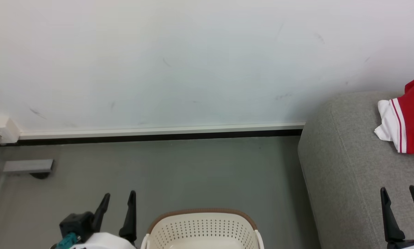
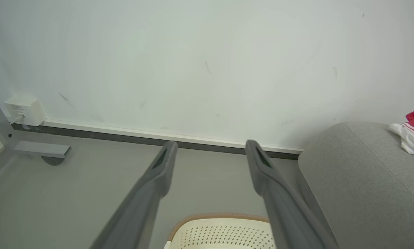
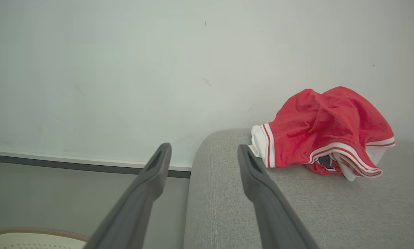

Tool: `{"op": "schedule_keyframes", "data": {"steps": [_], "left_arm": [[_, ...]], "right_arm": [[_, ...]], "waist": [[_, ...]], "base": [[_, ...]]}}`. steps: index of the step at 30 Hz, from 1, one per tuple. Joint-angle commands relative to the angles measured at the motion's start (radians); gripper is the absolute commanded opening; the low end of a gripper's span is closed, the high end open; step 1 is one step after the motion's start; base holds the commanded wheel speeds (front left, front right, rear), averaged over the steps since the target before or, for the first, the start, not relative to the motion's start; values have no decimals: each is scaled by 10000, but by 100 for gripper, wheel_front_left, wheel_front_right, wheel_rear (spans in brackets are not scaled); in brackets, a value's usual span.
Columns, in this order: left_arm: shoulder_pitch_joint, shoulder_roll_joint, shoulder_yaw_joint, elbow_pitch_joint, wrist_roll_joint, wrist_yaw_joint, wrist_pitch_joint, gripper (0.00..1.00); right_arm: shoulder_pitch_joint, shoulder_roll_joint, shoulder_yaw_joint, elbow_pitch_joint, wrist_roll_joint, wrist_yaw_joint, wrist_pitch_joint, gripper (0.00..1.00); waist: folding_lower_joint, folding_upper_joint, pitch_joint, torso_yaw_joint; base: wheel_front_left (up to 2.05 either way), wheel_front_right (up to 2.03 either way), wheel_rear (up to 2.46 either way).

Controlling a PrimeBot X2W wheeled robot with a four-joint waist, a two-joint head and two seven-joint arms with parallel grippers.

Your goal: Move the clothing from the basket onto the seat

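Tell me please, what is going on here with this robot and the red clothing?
The red and white garment lies crumpled on the grey sofa, touching neither gripper. The cream laundry basket stands on the floor beside the sofa, and the part of its inside that shows looks empty. The left gripper hangs open beside the basket. The right gripper hangs open over the sofa, short of the garment. The transfer looks done.

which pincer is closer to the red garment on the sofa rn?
Right. The right pincer is at the seat, with the clothing just ahead of it. The left pincer is over the floor, on the basket's far side.
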Motion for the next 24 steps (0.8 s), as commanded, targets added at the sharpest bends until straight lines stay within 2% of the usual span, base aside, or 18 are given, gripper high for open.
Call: {"op": "schedule_keyframes", "data": {"steps": [1,4,6,15,24], "left_arm": [[158,-28,81,29,187,-32,-2,100],[487,-164,297,92,454,-152,-3,100],[614,-111,242,142,819,-386,-3,100],[1286,-743,1296,64,1543,-487,-3,100],[1521,-1228,1849,55,2362,-1201,-3,100]], "right_arm": [[142,9,-25,-80,-85,-22,-2,100],[512,239,55,-147,-103,-22,-2,100],[687,377,74,-186,-123,-22,-2,100],[1405,1005,594,-163,-209,-22,-2,100],[1496,1162,675,-220,-184,-22,-2,100]], "waist": [[1,0,-89,12],[1,0,-279,42],[1,0,-353,66],[1,0,-649,210],[1,0,-724,297]], "base": [[0,0,0],[0,0,0],[0,0,0],[0,0,0],[0,0,0]]}}
